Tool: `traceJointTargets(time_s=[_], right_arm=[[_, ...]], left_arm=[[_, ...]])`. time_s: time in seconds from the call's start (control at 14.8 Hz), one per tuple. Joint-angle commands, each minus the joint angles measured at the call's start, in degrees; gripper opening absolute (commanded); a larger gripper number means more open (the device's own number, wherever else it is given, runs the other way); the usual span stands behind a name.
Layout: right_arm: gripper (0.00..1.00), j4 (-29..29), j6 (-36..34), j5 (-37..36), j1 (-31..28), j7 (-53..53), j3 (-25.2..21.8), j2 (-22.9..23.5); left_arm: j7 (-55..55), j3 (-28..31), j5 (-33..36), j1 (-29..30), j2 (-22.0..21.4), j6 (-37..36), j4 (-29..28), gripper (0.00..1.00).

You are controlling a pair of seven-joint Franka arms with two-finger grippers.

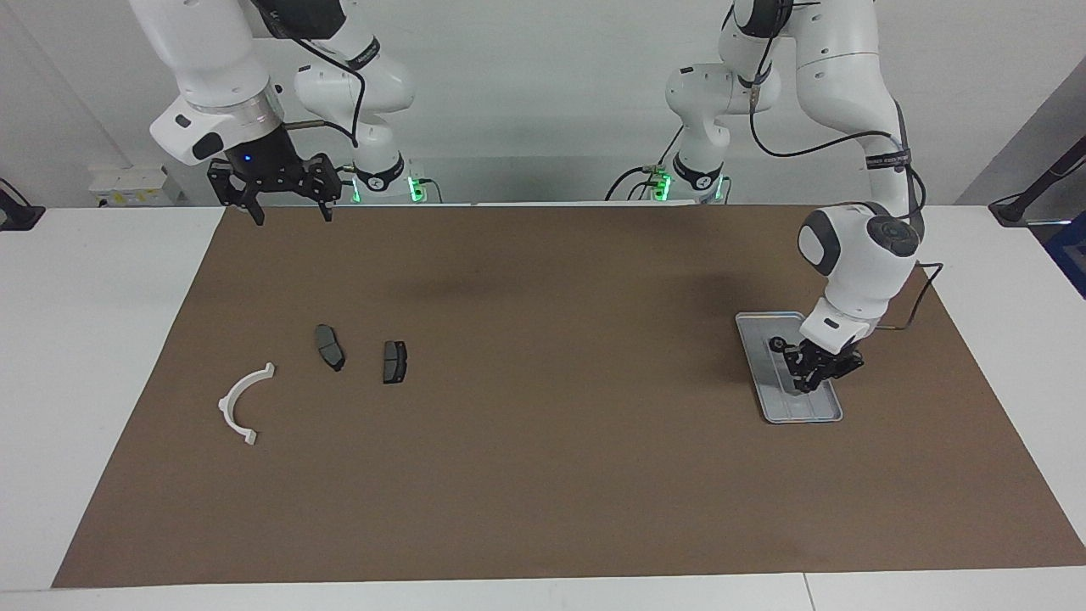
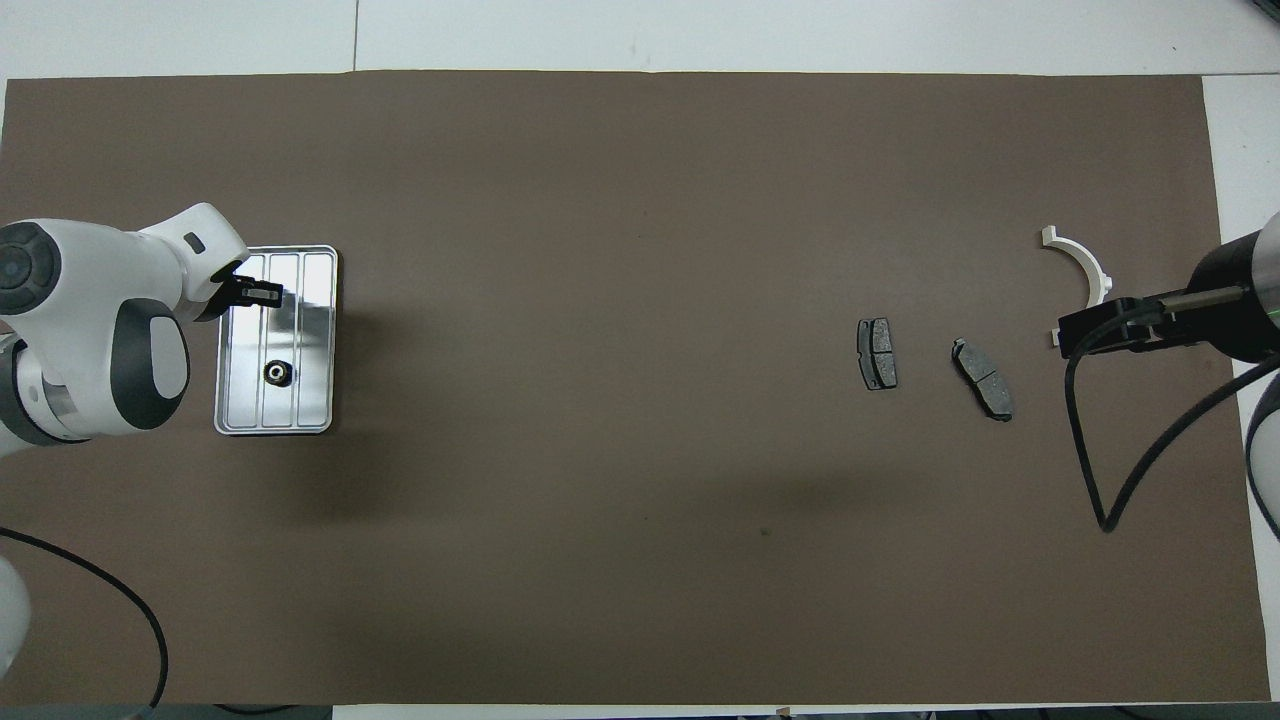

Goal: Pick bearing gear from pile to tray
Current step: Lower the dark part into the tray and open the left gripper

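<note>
Left gripper (image 1: pixel 804 373) sits low over the small shallow silver-grey metal tray (image 1: pixel 789 412) with ribbed floor, at the left arm's end of the brown mat (image 1: pixel 543 475); fingertips partly closed, probably holding something hidden from view. The small black round bearing gear (image 2: pixel 275 373) with a pale centre already lies on the tray floor, in the middle lane, toward the end nearer the robots, apart from the gripper in the overhead view. Placement looks still under way; step in hand is probably the release: open the jaws, don't drag across the rim or nudge the gear. Gear looks tiny, ring-like, flat-lying, likely to roll or skid if bumped. Right gripper (image 1: pixel 287 208) waits raised over the mat edge at the right arm's end, jaws spread wide, empty. Pile remains: white curved plastic arc (image 1: pixel 244 403) and two dark grey brake pads (image 1: pixel 329 347) (image 1: pixel 394 361), well apart from the tray.
</note>
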Motion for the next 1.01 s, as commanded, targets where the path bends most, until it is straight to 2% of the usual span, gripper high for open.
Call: traceJointTargets(time_s=[0.0,0.54,0.61,0.67,0.81,0.88,0.94], right_arm=[[1.00,-0.64,0.86,0.90,-0.47,0.97,0.36,-0.74],[1.00,-0.72,0.86,0.90,-0.29,0.88,0.36,-0.74],[1.00,-0.72,0.86,0.90,-0.29,0.97,0.36,-0.74],[1.00,-0.72,0.86,0.90,-0.21,0.97,0.36,-0.74],[1.00,-0.64,0.86,0.90,-0.21,0.88,0.36,-0.74],[1.00,-0.72,0.86,0.90,-0.21,0.88,0.36,-0.74],[1.00,-0.72,0.95,0.90,-0.21,0.88,0.36,-0.74]], left_arm=[[-0.68,0.77,-0.83,-1.51,0.40,2.90,-1.83,0.04],[-0.60,0.77,-0.83,-1.51,0.40,4.40,-3.51,0.05],[-0.60,0.77,-0.83,-1.51,0.40,4.32,-3.51,0.10],[-0.51,0.77,-0.83,-1.51,0.40,4.32,-3.51,0.24],[-0.25,0.77,-0.74,-1.51,0.31,4.23,-3.51,0.76],[-0.16,0.77,-0.74,-1.51,0.40,4.23,-3.51,0.86],[-0.16,0.77,-0.74,-1.51,0.40,4.14,-3.42,0.90]])
